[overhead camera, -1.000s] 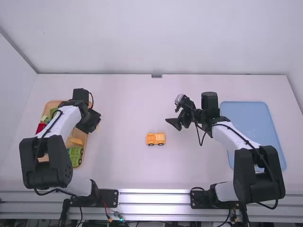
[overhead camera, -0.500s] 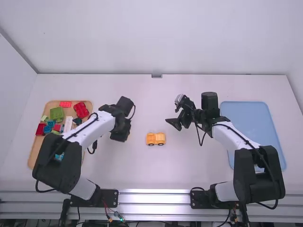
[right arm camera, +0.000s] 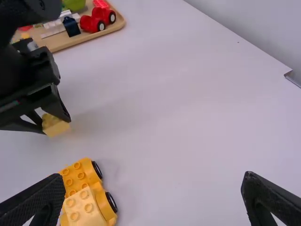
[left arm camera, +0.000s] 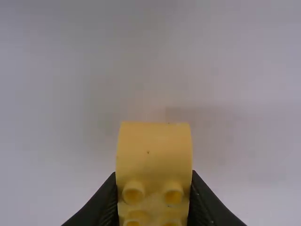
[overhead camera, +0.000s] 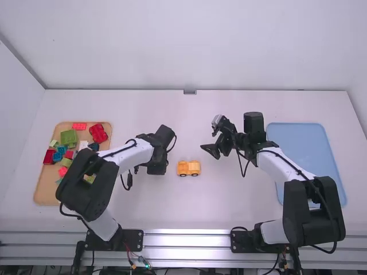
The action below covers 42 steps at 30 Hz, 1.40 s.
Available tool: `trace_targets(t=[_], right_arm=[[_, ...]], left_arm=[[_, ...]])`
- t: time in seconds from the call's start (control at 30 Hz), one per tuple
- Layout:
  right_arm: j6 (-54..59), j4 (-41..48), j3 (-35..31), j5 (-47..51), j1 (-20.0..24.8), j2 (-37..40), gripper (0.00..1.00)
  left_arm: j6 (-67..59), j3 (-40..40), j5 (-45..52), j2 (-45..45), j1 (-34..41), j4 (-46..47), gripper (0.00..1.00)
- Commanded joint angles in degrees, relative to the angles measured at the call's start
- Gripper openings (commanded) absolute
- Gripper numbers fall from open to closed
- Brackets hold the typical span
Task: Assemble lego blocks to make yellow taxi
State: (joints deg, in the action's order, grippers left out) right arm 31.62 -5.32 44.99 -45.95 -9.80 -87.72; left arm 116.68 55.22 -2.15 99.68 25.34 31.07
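White table (overhead camera: pixel 149 212) lies under everything, and on its near middle stands the car (overhead camera: pixel 188 168), yellow-orange and studded, its dark-tired wheels on the surface and a paler block (right arm camera: pixel 83 209) fixed on top toward one end. Just to the left of the car, and apart from it, is the left gripper (overhead camera: pixel 156 169), its fingers clenched on a yellow brick (left arm camera: pixel 154 150); the left wrist view shows the brick's smooth face and, close to the fingers, its round studs. Whether the brick touches the table, I cannot tell. Beyond the car and to its right is the right gripper (overhead camera: pixel 210 150), its fingers spread wide with nothing between them. Farther out on the left, a wooden tray (overhead camera: pixel 43 192) holds loose pieces: a flat red one (overhead camera: pixel 79 126) and a green one (overhead camera: pixel 68 137) toward the far edge, a red wheeled one (overhead camera: pixel 98 133) at the far right corner, a dark blue one (overhead camera: pixel 94 146) just nearer than that, and light blue ones (overhead camera: pixel 61 150) toward the left. Out on the right lies a blue tray (overhead camera: pixel 309 149), partly hidden by the right arm. White walls rise past the table's far edge and left side.
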Motion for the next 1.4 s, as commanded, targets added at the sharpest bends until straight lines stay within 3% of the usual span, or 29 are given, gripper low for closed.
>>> trace_targets(t=[0.0, 0.27, 0.3, 0.33, 0.37, 0.4, 0.43, 0.47, 0.8, 0.97, 1.2, 1.27, 1.37], right_arm=[[-0.39, 0.20, 0.35, -0.68, 0.00, 0.07, 0.99], [-0.37, 0.22, 0.35, -0.66, 0.00, 0.07, 0.98], [-0.37, 0.24, 0.35, -0.66, 0.00, 0.07, 0.99], [-0.35, 0.26, 0.35, -0.66, 0.00, 0.07, 0.99], [-0.35, 0.37, 0.35, -0.66, 0.00, 0.09, 0.99], [-0.35, 0.42, 0.35, -0.66, 0.00, 0.09, 0.99], [-0.35, 0.52, 0.35, -0.66, 0.00, 0.07, 0.99], [-0.33, 0.85, 0.35, -0.63, 0.00, 0.09, 0.98], [-0.37, 1.29, 0.35, -0.39, 0.02, 0.07, 0.98], [-0.35, 1.49, 0.35, -0.44, 0.57, 0.07, 0.99], [-0.13, 1.22, 0.35, -0.46, 0.44, 0.07, 0.99], [-0.13, 1.16, 0.35, -0.48, 0.44, 0.07, 0.99], [-0.13, 1.07, 0.35, -0.46, 0.55, 0.07, 0.99]], left_arm=[[1.20, -0.44, -0.15, 1.36, -0.04, -0.66, 0.02], [3.93, -0.50, 0.57, 3.63, -0.22, -1.81, 0.04], [3.93, -0.50, 0.52, 3.63, -0.22, -1.86, 0.13], [3.91, -0.50, 0.66, 3.63, -0.24, -2.05, 0.34], [3.91, -0.50, 0.59, 3.63, -0.22, -1.99, 0.49], [3.91, -0.50, 0.59, 3.63, -0.24, -1.99, 0.54], [3.89, -0.50, 0.66, 3.63, -0.24, -1.97, 0.80], [3.96, -0.50, 1.14, 3.63, -0.22, -2.05, 0.99], [1.62, -0.48, 0.87, 1.62, -0.81, -2.01, 0.99], [-14.19, 0.94, -0.44, -4.26, -3.41, 0.57, 0.99], [-57.29, 3.91, -10.80, -13.66, -6.93, 4.55, 1.00], [-62.69, 3.91, -12.63, -14.29, -7.04, 4.26, 0.99], [-77.18, 3.91, -27.58, -14.51, -7.04, 2.38, 0.99]])
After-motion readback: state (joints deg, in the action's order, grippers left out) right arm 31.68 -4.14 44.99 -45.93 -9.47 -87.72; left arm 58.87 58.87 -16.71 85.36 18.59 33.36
